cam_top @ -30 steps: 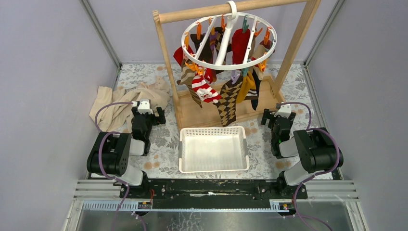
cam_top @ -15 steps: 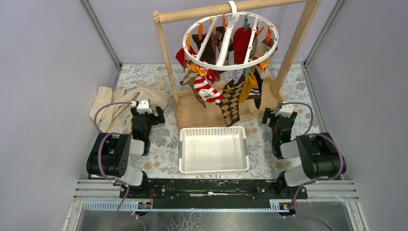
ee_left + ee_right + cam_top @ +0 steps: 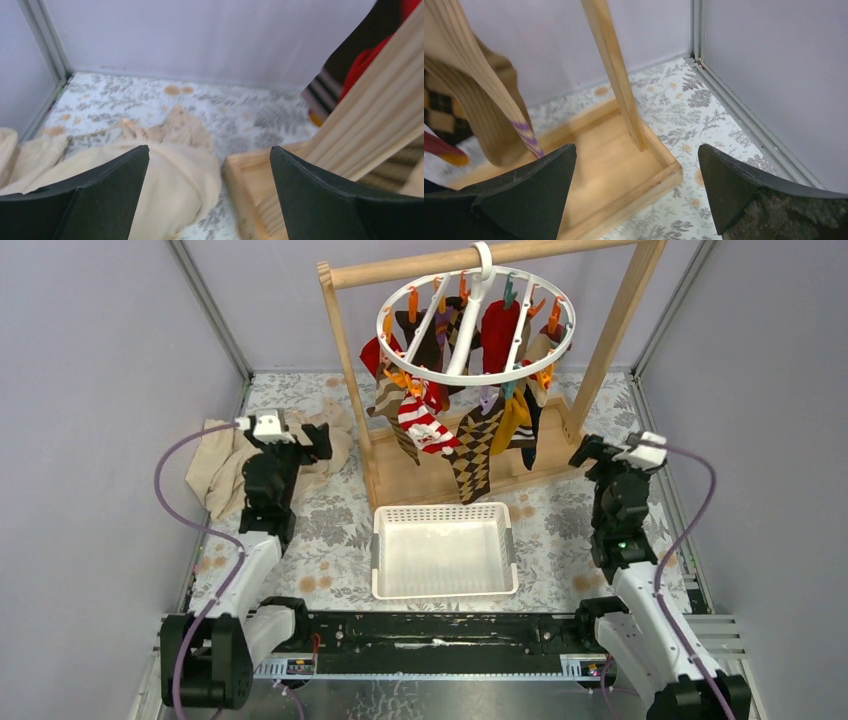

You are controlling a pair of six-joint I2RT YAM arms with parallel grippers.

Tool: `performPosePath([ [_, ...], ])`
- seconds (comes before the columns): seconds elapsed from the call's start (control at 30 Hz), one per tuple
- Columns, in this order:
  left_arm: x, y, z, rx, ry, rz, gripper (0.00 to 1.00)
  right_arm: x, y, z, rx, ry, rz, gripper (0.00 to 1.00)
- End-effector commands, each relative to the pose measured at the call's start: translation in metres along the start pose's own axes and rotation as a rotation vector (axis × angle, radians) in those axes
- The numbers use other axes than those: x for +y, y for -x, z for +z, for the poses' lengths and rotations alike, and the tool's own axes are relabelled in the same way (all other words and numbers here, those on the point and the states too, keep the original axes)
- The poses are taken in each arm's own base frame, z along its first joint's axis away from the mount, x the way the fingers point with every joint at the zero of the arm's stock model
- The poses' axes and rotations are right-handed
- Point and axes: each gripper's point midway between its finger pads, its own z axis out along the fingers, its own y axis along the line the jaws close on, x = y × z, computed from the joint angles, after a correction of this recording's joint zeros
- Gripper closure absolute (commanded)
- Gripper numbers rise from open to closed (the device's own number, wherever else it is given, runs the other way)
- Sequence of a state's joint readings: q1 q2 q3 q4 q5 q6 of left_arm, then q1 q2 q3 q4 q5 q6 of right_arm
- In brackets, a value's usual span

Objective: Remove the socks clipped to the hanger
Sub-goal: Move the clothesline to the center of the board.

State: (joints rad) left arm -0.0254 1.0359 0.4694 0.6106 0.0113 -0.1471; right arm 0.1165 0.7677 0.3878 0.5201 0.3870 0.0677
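Dangling, about twelve socks (image 3: 478, 440), one hanger (image 3: 462, 345), left end effector (image 3: 319, 443), right end effector (image 3: 586, 451)

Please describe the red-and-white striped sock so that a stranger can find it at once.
A white round hanger hangs from the wooden rack behind the basket. Under its near left rim hangs the striped sock, the only one with red and white bands; its neighbours are brown argyle or brown with tan stripes.

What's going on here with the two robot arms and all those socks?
A white hanger on a wooden rack holds socks by clips. The left gripper hovers open near a beige cloth, the right gripper open beside the rack's right post. Neither holds anything; no sock lies in the basket.
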Motion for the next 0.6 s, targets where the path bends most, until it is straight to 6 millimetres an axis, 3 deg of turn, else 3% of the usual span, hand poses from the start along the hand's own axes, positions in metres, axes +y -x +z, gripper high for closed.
performPosePath([
  [0.0,-0.024,0.044,-0.009,0.042,-0.053,-0.159,0.01,-0.006,0.036,-0.016,0.123,-0.108,0.195,0.00],
  [0.13,-0.048,0.092,-0.020,0.075,-0.102,-0.332,0.01,0.032,0.056,-0.034,0.273,0.070,0.248,0.00],
  [0.37,-0.098,0.134,-0.053,0.196,-0.316,-0.438,0.02,0.044,0.075,-0.054,0.302,0.109,0.392,0.00],
  [0.43,-0.105,0.130,-0.057,0.216,-0.345,-0.497,0.02,0.042,0.078,-0.057,0.293,0.111,0.386,0.00],
  [0.5,-0.097,0.112,-0.058,0.266,-0.265,-0.583,0.02,0.041,0.077,-0.059,0.305,0.107,0.373,0.00],
  [0.57,-0.109,0.098,-0.064,0.303,-0.349,-0.594,0.02,0.039,0.069,-0.061,0.336,0.095,0.361,0.00],
])
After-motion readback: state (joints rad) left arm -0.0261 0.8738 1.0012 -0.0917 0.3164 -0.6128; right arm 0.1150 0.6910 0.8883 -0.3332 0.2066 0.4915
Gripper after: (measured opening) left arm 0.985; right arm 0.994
